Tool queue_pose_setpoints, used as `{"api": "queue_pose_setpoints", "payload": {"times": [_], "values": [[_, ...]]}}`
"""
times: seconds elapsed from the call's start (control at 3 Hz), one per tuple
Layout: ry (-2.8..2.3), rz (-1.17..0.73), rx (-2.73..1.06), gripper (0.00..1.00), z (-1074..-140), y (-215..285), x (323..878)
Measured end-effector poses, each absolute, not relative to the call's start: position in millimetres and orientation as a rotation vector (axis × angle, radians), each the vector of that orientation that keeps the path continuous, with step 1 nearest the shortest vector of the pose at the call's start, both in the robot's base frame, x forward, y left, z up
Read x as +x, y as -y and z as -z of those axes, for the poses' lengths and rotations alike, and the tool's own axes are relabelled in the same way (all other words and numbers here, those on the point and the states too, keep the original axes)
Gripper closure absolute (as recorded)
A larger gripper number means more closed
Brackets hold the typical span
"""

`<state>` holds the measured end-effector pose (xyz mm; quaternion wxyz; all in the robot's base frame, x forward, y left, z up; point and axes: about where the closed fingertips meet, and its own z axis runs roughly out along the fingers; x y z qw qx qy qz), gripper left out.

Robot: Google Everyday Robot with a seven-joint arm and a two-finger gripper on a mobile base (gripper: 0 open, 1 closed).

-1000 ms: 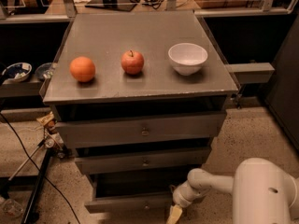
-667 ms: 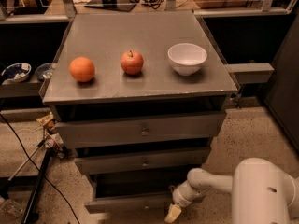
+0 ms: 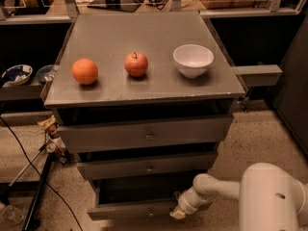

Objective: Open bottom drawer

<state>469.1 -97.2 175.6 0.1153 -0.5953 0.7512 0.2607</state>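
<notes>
At the front edge of the bottom drawer [image 3: 130,210], right of centre, sits the gripper [image 3: 178,211], grip unclear.

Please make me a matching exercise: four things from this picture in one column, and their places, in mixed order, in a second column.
Things:
1. orange
2. apple
3. white bowl
4. end effector

Places:
A. low down, at the bottom drawer front
B. cabinet top, right side of the picture
C. cabinet top, left side of the picture
D. cabinet top, between the other two things

Pairs: 1-C, 2-D, 3-B, 4-A
</notes>
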Motion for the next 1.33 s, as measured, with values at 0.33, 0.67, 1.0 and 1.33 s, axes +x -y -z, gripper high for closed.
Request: {"api": "queue_pose_setpoints", "payload": {"times": [0.33,0.67,1.0,1.33], "values": [[-2.201,-0.764,-1.744,0.96,-176,97,469],[-2.201,-0.764,-1.744,1.0,-176,97,469],[-2.201,-0.764,-1.744,1.0,-182,100,475],[-2.201,-0.764,-1.744,1.0,-184,103,480]]}}
